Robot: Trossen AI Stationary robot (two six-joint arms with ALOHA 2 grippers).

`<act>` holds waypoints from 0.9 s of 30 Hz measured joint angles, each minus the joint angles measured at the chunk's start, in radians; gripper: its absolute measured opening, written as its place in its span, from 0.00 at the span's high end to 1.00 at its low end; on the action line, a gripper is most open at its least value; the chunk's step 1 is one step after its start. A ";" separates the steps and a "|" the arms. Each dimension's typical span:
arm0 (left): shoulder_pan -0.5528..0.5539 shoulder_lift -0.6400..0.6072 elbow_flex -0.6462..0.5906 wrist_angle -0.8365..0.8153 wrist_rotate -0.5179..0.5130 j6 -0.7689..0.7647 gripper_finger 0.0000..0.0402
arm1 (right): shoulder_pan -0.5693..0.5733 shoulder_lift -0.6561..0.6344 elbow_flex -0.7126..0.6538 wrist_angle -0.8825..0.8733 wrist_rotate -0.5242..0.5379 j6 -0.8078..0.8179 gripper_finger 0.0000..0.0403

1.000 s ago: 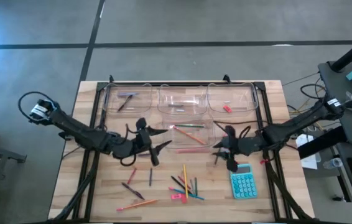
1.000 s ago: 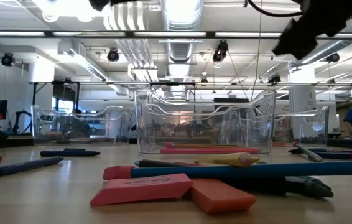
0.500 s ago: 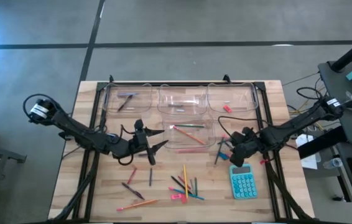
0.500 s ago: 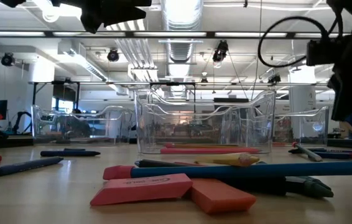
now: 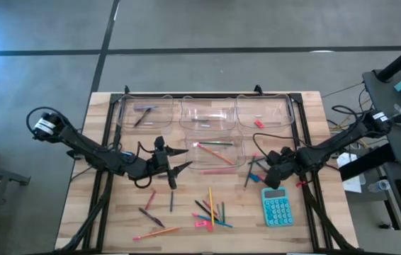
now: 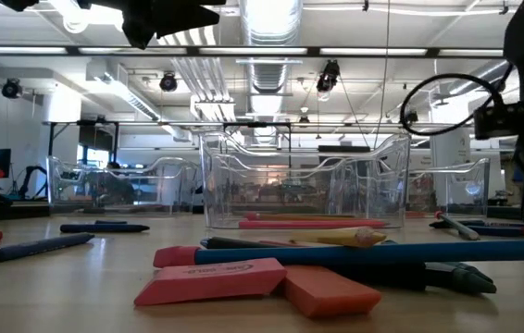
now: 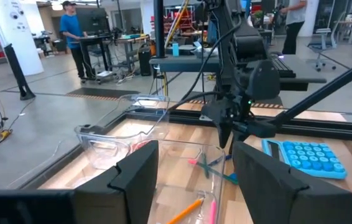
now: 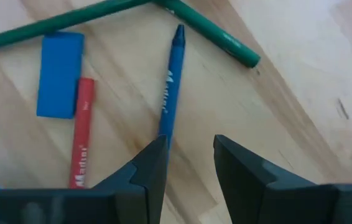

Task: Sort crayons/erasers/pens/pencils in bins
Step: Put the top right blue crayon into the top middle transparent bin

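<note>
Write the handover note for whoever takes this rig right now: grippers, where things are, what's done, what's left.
Left gripper: open, empty, raised beside the front bin.
Right gripper: open, empty, low over a blue crayon beside the calculator; a red crayon, a blue eraser and a green pencil lie next to it.
Done: front bin holds a few pencils; back-left bin holds dark pens; back-right bin holds a red eraser.
Left: the pile of pencils, pens, crayons and pink erasers on the near table, plus the group under the right gripper.
</note>
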 joint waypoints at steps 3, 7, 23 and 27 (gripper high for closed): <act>0.000 0.000 0.000 0.000 0.000 0.000 0.52 | 0.000 -0.002 -0.048 0.089 -0.024 -0.002 0.69; 0.000 0.000 0.000 0.000 0.001 -0.005 0.52 | 0.000 -0.002 -0.116 0.183 -0.026 0.002 0.69; 0.000 0.000 -0.002 0.000 0.001 -0.005 0.52 | 0.000 -0.001 -0.150 0.190 -0.042 -0.056 0.74; 0.000 0.000 -0.002 0.000 0.001 -0.005 0.52 | 0.000 0.000 -0.136 0.161 -0.050 -0.064 0.81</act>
